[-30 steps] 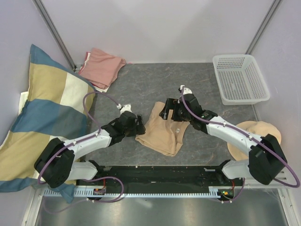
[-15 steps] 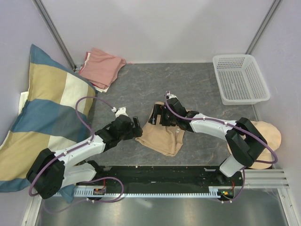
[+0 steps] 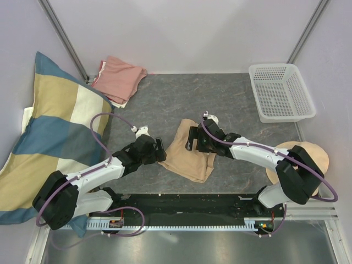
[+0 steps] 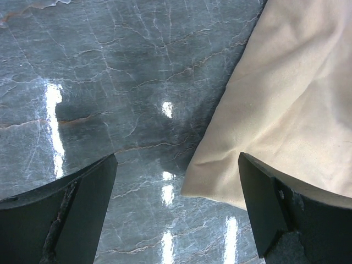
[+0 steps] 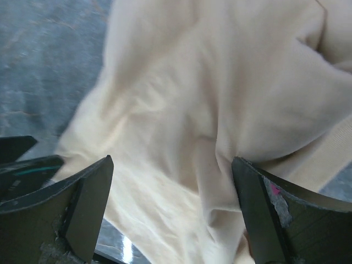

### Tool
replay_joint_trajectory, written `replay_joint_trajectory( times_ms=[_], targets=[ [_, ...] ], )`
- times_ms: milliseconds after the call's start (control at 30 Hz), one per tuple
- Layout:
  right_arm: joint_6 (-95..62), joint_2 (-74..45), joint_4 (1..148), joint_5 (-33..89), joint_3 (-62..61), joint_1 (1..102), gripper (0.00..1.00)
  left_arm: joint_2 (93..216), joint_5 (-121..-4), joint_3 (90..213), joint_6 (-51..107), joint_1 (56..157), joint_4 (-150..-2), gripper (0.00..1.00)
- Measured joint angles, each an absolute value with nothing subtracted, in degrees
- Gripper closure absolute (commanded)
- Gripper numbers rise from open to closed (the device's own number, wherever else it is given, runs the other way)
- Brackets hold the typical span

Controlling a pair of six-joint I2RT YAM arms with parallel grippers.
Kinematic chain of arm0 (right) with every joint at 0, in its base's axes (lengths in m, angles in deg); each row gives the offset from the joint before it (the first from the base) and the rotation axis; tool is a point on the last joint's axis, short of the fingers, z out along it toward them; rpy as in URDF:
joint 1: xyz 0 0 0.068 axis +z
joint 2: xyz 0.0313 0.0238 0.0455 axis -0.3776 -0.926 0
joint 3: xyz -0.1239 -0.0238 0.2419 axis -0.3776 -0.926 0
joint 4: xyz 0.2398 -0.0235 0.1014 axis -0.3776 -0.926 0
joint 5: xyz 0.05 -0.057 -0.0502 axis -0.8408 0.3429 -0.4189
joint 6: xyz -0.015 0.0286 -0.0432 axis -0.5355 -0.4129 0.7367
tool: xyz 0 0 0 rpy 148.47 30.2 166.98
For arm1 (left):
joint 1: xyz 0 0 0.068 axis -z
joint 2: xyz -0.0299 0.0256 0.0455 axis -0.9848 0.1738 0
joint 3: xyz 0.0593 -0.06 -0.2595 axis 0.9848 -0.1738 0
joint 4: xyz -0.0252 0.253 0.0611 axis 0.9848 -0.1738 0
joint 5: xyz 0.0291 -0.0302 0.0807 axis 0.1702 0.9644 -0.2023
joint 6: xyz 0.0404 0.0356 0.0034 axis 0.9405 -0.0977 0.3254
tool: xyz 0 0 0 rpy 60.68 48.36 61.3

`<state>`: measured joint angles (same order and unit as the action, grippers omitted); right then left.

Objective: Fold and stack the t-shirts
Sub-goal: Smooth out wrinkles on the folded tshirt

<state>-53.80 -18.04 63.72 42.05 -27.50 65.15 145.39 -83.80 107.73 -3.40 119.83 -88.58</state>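
Top external | tan t-shirt [image 3: 190,158] rumpled, loosely folded, centre | salmon-pink t-shirt [image 3: 118,80] folded, 11 o'clock | left claw [image 3: 161,149], right claw [image 3: 192,138] both wide, gripping nothing

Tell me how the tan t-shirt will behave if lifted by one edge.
Probably floppy: the tan t-shirt lies in soft wrinkles and folds, so it would likely droop and unfold. It looks thin, so likely light. Pushed across the glossy table, it may bunch up rather than slide.

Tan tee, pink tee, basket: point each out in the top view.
tan tee [image 3: 190,159], top view, middle of the cloth
pink tee [image 3: 118,80], top view, middle of the folded cloth
basket [image 3: 280,91], top view, its bare floor
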Motion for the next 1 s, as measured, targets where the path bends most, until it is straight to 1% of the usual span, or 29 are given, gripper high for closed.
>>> replay_joint_trajectory(
  times_ms=[500,1000],
  targets=[
    [-53.94,-12.99,57.49,46.69,-34.69,65.17,0.02,146.64,-83.80,107.73,-3.40,119.83,-88.23,0.00],
    [-48.80,-12.46,47.46,61.29,-33.75,65.19,0.02,147.25,-83.78,107.70,-3.40,119.83,-88.23,0.00]
  ],
)
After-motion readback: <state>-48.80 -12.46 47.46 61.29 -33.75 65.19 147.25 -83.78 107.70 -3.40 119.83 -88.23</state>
